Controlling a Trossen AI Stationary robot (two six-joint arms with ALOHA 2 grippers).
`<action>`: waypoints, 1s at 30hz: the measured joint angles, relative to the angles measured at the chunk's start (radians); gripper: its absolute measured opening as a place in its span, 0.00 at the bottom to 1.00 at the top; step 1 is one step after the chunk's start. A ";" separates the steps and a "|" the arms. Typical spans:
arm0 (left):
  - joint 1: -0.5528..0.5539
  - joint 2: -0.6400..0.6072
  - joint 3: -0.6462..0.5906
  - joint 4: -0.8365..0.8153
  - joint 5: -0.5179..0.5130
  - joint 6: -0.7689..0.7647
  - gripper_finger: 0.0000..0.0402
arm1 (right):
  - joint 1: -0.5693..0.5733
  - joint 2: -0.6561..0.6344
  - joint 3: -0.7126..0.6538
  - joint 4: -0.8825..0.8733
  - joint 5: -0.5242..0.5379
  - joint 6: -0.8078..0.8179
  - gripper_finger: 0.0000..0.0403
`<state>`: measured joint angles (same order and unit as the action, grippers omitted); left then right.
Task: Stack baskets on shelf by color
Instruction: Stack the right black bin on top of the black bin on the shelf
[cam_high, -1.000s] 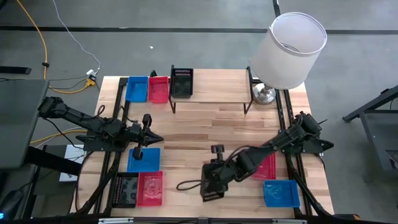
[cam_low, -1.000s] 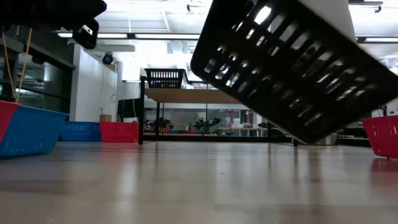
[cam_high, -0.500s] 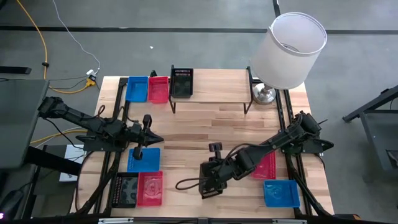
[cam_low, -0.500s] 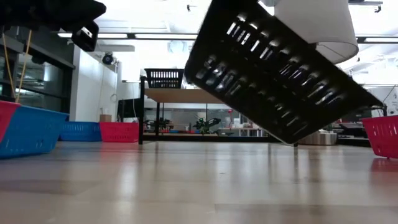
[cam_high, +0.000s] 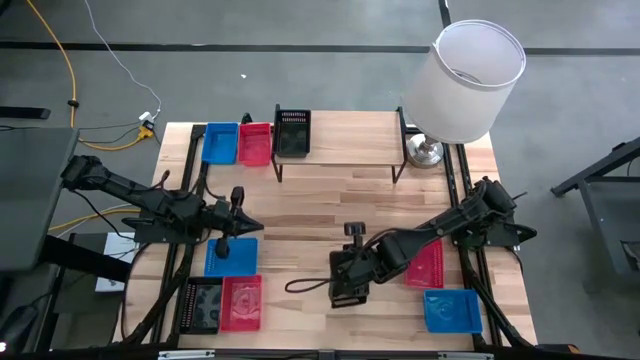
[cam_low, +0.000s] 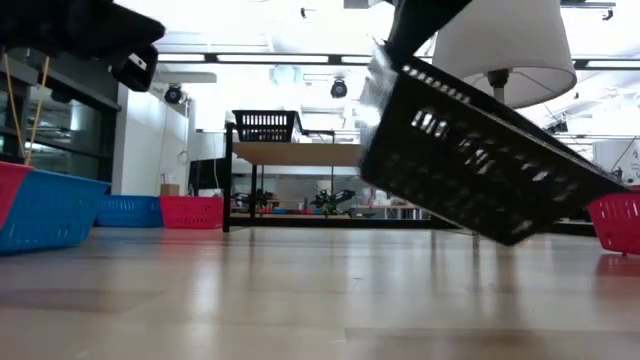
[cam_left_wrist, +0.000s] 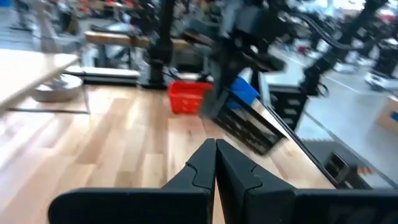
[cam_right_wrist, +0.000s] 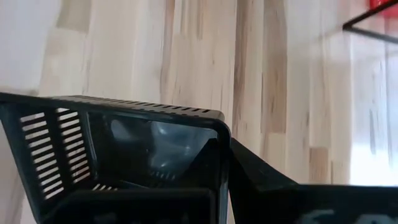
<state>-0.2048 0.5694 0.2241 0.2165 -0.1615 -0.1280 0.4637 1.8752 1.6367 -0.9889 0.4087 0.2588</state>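
The right gripper (cam_high: 347, 288) pinches the rim of a black basket (cam_low: 470, 165) between its fingers, holding it tilted above the desk (cam_high: 330, 205) near the middle, while the left gripper (cam_high: 240, 222), fingers pressed together, hovers over a blue basket (cam_high: 231, 257) at the left.

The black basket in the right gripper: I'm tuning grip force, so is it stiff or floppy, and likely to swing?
The black basket probably is stiff: held by one wall, it hangs tilted without sagging. Its slotted walls suggest it is light. Pinched at one edge by the right gripper, it may pivot.
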 joint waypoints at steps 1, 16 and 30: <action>0.000 0.000 0.000 -0.011 0.008 0.001 0.00 | -0.001 -0.001 -0.003 -0.008 -0.004 0.005 0.00; 0.000 -0.025 0.000 -0.007 -0.056 0.079 0.00 | -0.015 -0.456 -0.639 0.582 0.037 0.081 0.00; 0.000 -0.029 0.000 -0.010 -0.059 0.052 0.00 | -0.079 -0.561 -0.792 0.904 0.027 -0.071 0.00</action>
<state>-0.2050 0.5404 0.2241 0.2062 -0.2203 -0.0761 0.3847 1.3144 0.8452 -0.0851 0.4354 0.1882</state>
